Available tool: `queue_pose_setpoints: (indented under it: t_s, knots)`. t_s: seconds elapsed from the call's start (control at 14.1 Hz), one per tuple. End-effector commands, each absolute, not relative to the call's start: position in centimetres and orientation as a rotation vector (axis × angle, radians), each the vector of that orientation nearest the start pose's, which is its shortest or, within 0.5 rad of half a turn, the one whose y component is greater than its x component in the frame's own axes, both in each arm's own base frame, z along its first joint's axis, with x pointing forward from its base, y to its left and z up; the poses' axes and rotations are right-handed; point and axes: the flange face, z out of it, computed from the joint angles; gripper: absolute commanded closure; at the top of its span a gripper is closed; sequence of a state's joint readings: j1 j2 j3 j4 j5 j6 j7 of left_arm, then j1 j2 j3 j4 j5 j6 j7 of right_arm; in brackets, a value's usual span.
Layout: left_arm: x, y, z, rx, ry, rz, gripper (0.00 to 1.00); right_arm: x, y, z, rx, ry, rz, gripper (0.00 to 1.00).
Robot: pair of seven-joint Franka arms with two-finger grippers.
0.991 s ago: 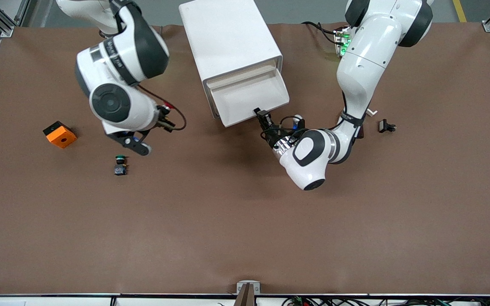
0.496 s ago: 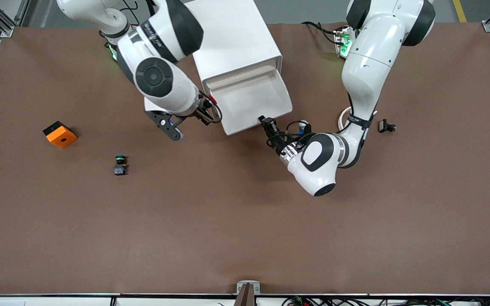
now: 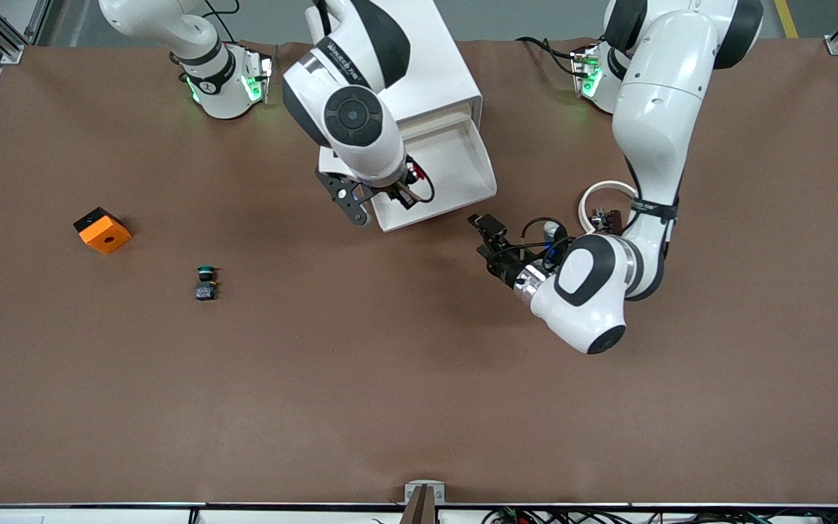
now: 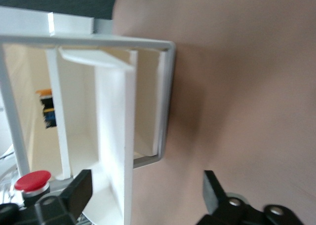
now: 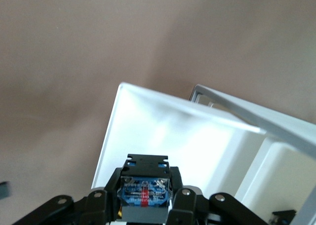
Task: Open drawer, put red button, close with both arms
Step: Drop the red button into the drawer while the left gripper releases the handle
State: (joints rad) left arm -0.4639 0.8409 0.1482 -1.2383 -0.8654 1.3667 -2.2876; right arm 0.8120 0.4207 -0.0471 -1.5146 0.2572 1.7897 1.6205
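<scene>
The white cabinet (image 3: 441, 65) stands near the arms' bases, and its top drawer (image 3: 466, 156) is pulled out toward the front camera. My right gripper (image 3: 403, 188) hangs over the drawer's front corner, shut on the red button (image 3: 412, 173). In the right wrist view the button's dark blue body (image 5: 145, 190) sits between the fingers, above the drawer's white floor (image 5: 163, 131). My left gripper (image 3: 483, 236) is open and empty just off the drawer's front, toward the left arm's end. In the left wrist view its fingers (image 4: 81, 190) straddle the drawer wall (image 4: 116, 136), and the red cap (image 4: 32, 180) shows.
A green-capped button (image 3: 206, 282) and an orange cube with a hole (image 3: 102, 230) lie toward the right arm's end of the table. A white ring (image 3: 603, 195) lies beside the left forearm. Brown cloth covers the table (image 3: 390, 407).
The right arm swung from near the green button to over the open drawer, carrying the red button. The left gripper opened, let go of the drawer front and drew away from it.
</scene>
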Motion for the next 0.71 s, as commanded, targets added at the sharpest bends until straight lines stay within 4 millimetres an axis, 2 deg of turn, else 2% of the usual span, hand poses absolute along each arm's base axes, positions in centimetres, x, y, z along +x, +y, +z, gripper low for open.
queue_pose_setpoints:
  t_s: [0.0,0.14,0.21,0.35,0.5,0.64]
  knots:
    - [62.7,-29.5,28.4,1.745,2.651,-1.425,0.00,45.5,49.8,40.4,-2.788,1.467,0.428,0.82]
    - [64.5,-26.2,30.2,1.895,2.496,-1.240,0.00,44.8,50.9,38.9,-2.795,1.459,0.420,0.82]
    - [64.8,-25.5,31.4,1.974,2.387,-1.203,0.00,44.7,51.2,38.2,-2.792,1.457,0.413,0.82]
    - [64.9,-24.6,32.0,2.144,2.255,-1.106,0.00,44.7,51.6,36.7,-2.805,1.462,0.417,0.82]
    - [65.0,-23.9,31.9,2.360,2.052,-1.012,0.00,44.4,51.9,36.1,-2.817,1.459,0.421,0.82]
    - [63.9,-25.4,32.5,2.700,1.753,-0.859,0.00,44.2,52.0,35.6,-2.825,1.459,0.425,0.82]
